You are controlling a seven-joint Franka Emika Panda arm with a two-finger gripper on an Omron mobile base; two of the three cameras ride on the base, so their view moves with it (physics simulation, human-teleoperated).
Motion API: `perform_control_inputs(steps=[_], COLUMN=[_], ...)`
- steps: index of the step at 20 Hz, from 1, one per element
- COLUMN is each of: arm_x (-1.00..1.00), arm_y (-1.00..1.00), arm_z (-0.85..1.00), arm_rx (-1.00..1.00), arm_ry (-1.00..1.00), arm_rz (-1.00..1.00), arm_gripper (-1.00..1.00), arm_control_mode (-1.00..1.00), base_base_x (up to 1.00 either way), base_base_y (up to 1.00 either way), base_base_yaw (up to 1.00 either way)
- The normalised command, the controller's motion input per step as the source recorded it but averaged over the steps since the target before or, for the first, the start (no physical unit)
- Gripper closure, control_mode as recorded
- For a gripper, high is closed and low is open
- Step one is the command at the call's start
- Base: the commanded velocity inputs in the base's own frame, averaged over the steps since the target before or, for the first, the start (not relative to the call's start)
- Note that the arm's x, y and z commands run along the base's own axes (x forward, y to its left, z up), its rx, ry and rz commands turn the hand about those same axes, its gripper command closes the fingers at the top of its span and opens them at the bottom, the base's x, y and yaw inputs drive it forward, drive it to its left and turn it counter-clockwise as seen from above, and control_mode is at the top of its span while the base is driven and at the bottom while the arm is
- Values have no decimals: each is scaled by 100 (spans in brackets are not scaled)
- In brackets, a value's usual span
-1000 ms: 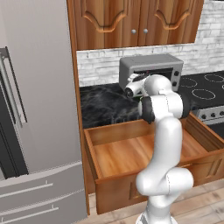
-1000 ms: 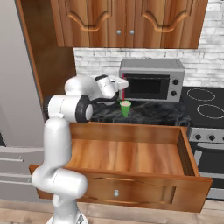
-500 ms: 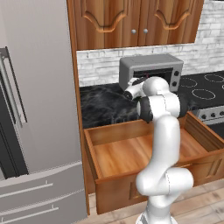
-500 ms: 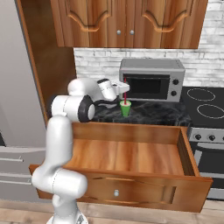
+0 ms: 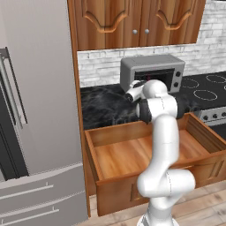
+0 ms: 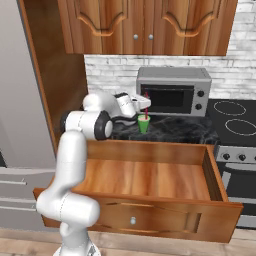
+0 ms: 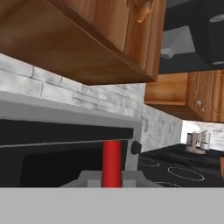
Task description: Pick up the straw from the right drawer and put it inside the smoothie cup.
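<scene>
Gripper point(image 6: 141, 107) at centre frame clamped on the red straw point(image 6: 146, 102), straw upright above the green smoothie cup point(image 6: 143, 123), grey microwave point(image 6: 174, 90) close behind, right drawer point(image 6: 150, 177) open across the lower frame, stove point(image 6: 235, 120) at right edge.

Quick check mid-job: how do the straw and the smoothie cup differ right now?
The straw is red, thin and straight; the smoothie cup is green, tapered and wider at the rim. The straw is pinched in the gripper and stands roughly upright, above the cup, while the cup rests on the dark counter. Both sit in front of the grey microwave.
</scene>
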Motion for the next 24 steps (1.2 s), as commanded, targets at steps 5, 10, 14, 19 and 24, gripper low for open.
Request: perform_control_inputs(steps=[5,10,14,19,24], arm_x=[33,14,-5,-22,-20], arm_y=[0,0,0,0,0], arm_z=[-33,-17,-1,1,0], arm_rx=[0,0,3,1,0], arm_ry=[-3,-3,3,0,-1], arm_rz=[-5,-4,0,0,0], arm_gripper=[100,100,100,100,100], arm_control_mode=[-100,-100,-100,-100,-100], base_base_x=[0,0,0,0,0], base_base_y=[0,0,0,0,0], base_base_yaw=[0,0,0,0,0])
